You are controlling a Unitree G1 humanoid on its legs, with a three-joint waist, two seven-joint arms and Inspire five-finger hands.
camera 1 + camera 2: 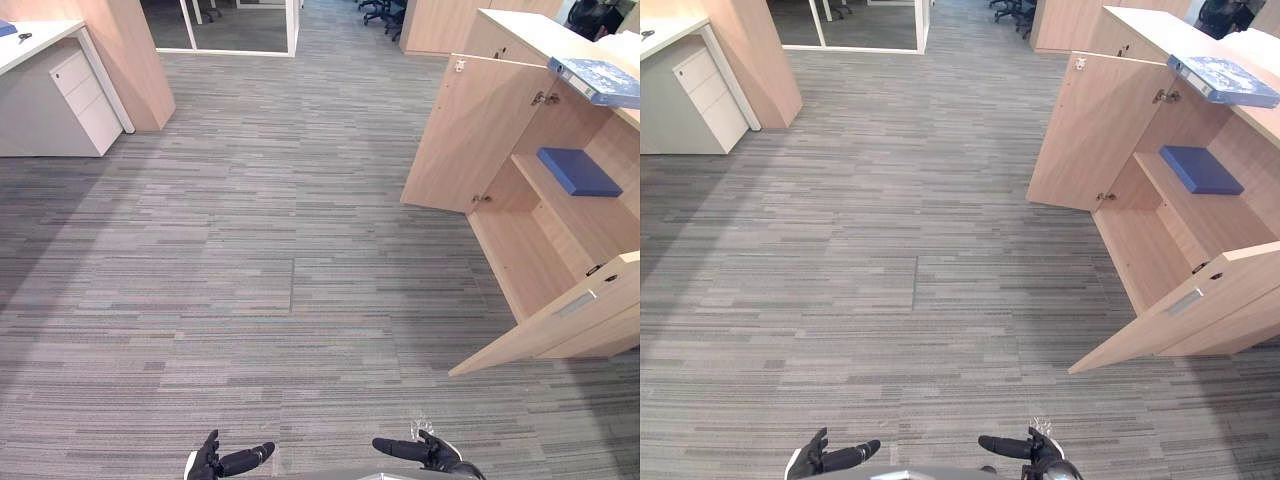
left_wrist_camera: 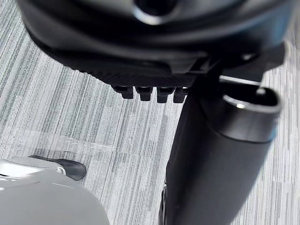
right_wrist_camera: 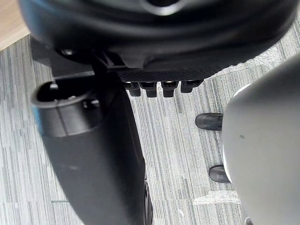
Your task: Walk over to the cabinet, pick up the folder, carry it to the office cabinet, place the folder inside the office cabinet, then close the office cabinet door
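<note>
A wooden office cabinet [image 1: 560, 235] stands on the right with both doors swung open: the far door [image 1: 470, 130] and the near door [image 1: 560, 320]. A blue patterned folder [image 1: 598, 80] lies on the cabinet's top. A plain blue folder [image 1: 578, 170] lies flat on the inner shelf. My left hand [image 1: 207, 463] and right hand [image 1: 437, 455] hang low in front of me over the carpet, far from the cabinet, both open and holding nothing. In the wrist views the left hand's fingers [image 2: 150, 93] and the right hand's fingers [image 3: 161, 86] point down at bare carpet.
A white drawer unit [image 1: 85, 100] sits under a desk at the far left beside a wooden partition [image 1: 130, 60]. Glass doors [image 1: 240, 25] and office chairs [image 1: 380, 10] are at the back. Grey carpet [image 1: 280, 250] stretches between me and the cabinet.
</note>
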